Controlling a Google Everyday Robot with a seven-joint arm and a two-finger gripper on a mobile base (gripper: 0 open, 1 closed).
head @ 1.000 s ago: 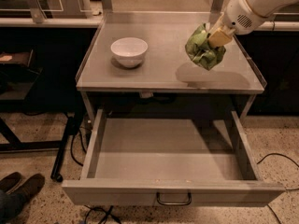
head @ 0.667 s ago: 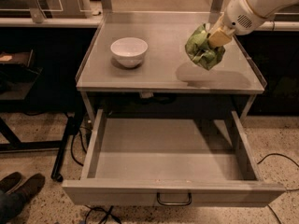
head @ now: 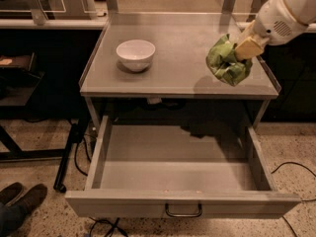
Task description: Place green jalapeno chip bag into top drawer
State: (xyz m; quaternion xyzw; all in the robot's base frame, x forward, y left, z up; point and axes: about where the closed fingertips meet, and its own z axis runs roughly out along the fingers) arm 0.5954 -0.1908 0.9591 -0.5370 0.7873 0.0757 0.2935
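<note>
The green jalapeno chip bag (head: 227, 61) is crumpled and held in the air above the right front part of the grey tabletop (head: 182, 48). My gripper (head: 238, 52) comes in from the upper right on a white arm and is shut on the bag's upper right side. The top drawer (head: 182, 181) is pulled fully open below the tabletop, with its flat front panel and dark curved handle (head: 183, 212) toward the camera. The bag's shadow falls on the tabletop's front right and inside the drawer's back right.
A white bowl (head: 136, 54) stands on the left part of the tabletop. Shoes (head: 19, 197) show at the bottom left on the floor. Cables (head: 291, 174) lie on the floor to the right and under the drawer. Dark shelving stands to the left.
The gripper with the bag has shifted slightly toward the front edge of the tabletop. The drawer and bowl have not moved.
</note>
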